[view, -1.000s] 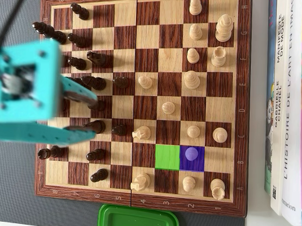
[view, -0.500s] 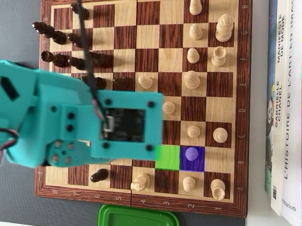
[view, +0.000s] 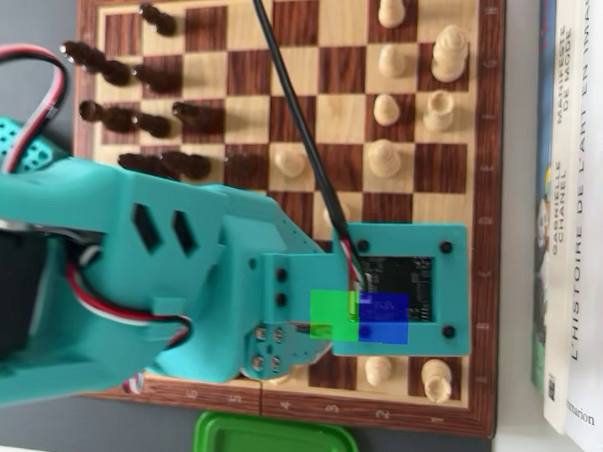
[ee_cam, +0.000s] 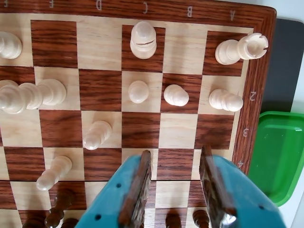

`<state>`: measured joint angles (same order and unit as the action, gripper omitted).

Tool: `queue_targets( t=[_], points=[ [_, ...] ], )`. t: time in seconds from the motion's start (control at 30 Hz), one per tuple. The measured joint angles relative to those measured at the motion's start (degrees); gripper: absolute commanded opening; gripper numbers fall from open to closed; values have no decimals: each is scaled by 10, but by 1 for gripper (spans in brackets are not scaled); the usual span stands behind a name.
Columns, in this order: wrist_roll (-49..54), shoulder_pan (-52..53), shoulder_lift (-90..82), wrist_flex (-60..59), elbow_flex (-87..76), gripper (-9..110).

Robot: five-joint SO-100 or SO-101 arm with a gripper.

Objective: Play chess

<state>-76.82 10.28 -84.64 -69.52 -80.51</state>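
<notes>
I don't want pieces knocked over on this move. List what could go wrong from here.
1. The gripper hangs open and empty over the board, with two white pawns close ahead; lowering it carelessly could tip one of them.
2. Dark pieces stand right beside the left finger; a sideways swing might topple them.
3. The black cable stretches over the board and might snag pieces.

In the overhead view the teal plastic robot arm (view: 179,281) covers the chessboard's squares from 6 to 8 o'clock, and its gripper is out of sight beneath the camera mount. The green plastic tray (view: 275,440) is cut off at 6 o'clock. In the wrist view, dark wooden pieces (ee_cam: 59,206) run off the edge at 7 o'clock, and pale wooden pieces (ee_cam: 8,45) are cropped at 9 o'clock.
</notes>
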Motion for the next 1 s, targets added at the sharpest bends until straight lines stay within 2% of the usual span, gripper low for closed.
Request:
queue_targets(
  t=[0.5, 1.0],
  points=[
    [18, 1, 148, -4, 113, 15],
    [18, 12, 193, -4, 142, 15]
  ],
)
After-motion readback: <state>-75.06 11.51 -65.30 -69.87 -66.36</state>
